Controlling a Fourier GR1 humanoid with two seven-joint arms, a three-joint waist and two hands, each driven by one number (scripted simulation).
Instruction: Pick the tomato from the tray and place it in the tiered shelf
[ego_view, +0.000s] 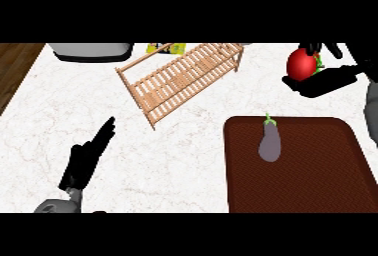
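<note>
Gripping the tomato (299, 65), the right hand (325, 80) is curling its fingers and thumb round the red fruit up at the far right of the counter, clear of the surface. Below and left of that hand, the white marbled counter (81, 115) is spreading across nearly the whole view, and a strip of brown wooden floor (15, 65) is showing past its far left edge. Directly beneath the right hand, the dark brown tray (325, 180) is lying flat, carrying a purple eggplant (270, 142) near its upper left part. To the hand's left, well apart from it, the wooden tiered shelf (181, 75) is sitting at a slant. Beyond the shelf, a grey appliance (92, 50) is showing at the counter's back. Low on the left, the left hand (87, 157) is resting with fingers straight and pressed together.
</note>
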